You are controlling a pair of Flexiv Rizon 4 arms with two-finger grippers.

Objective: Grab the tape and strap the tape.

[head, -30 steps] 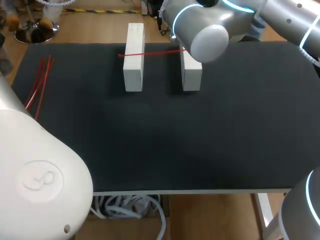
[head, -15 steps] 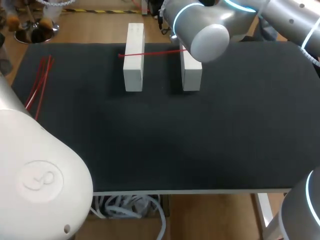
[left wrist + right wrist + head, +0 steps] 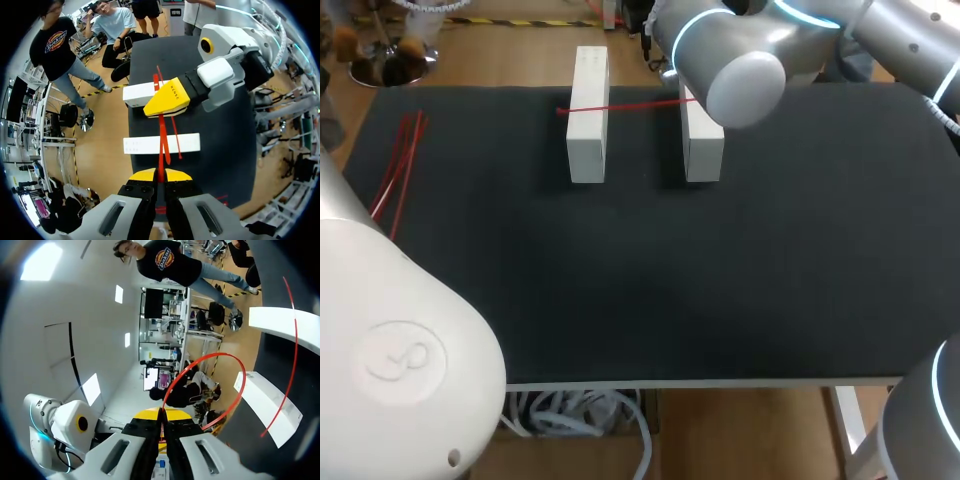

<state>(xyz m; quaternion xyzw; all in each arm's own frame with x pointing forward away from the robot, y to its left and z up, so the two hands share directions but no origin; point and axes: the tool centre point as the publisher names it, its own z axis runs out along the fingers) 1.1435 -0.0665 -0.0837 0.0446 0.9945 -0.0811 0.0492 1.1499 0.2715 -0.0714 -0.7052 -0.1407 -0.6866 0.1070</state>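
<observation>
A thin red tape [image 3: 620, 105] lies across two white blocks, the left block [image 3: 587, 130] and the right block [image 3: 703, 150], on the black mat. In the left wrist view my left gripper [image 3: 160, 174] is shut on a red tape [image 3: 161, 135] that runs ahead over the near block [image 3: 150, 145]. My right gripper [image 3: 152, 107] hovers at the far block [image 3: 140, 93]. In the right wrist view my right gripper [image 3: 162, 412] is shut on an end of red tape that curls into a loop [image 3: 220, 357]. In the head view the right arm [image 3: 740, 70] hides its gripper, and the left gripper does not show.
Several spare red tapes [image 3: 398, 160] lie at the mat's left edge. The left arm's white housing [image 3: 400, 350] fills the near left corner of the head view. The blocks' far ends reach the mat's far edge [image 3: 500, 88].
The right arm has shifted slightly to the right over the right block. The tape across the blocks and the blocks themselves have not moved.
</observation>
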